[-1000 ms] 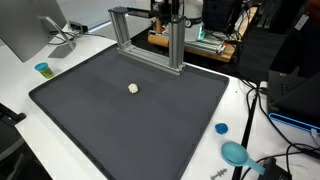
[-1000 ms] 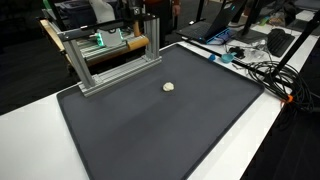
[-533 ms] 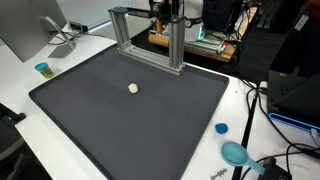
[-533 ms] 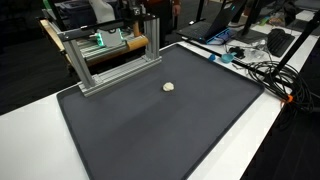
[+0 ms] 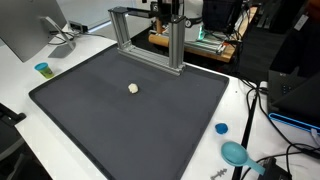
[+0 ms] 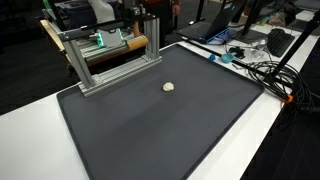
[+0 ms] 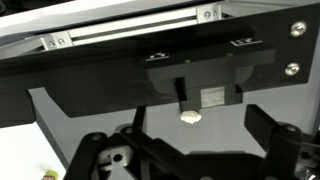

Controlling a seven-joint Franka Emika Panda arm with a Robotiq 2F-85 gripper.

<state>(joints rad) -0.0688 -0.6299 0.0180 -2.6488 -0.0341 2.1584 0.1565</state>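
Observation:
A small cream-coloured lump (image 5: 133,88) lies alone on the dark mat (image 5: 120,120), in both exterior views (image 6: 169,87). An aluminium frame (image 5: 150,35) stands at the mat's far edge. My gripper (image 7: 190,150) is above that frame, high above the table. In the wrist view it looks down past the frame at the lump (image 7: 190,116), which lies far below between the two dark fingers. The fingers are spread wide and hold nothing. In the exterior views only dark and white parts of the arm (image 5: 166,10) show behind the frame.
A small yellow-green tub (image 5: 42,69) stands on the white table beside the mat. A blue lid (image 5: 221,128) and a teal object (image 5: 236,153) lie on the other side. Cables (image 6: 255,65) and a monitor (image 5: 25,30) are at the table's edges.

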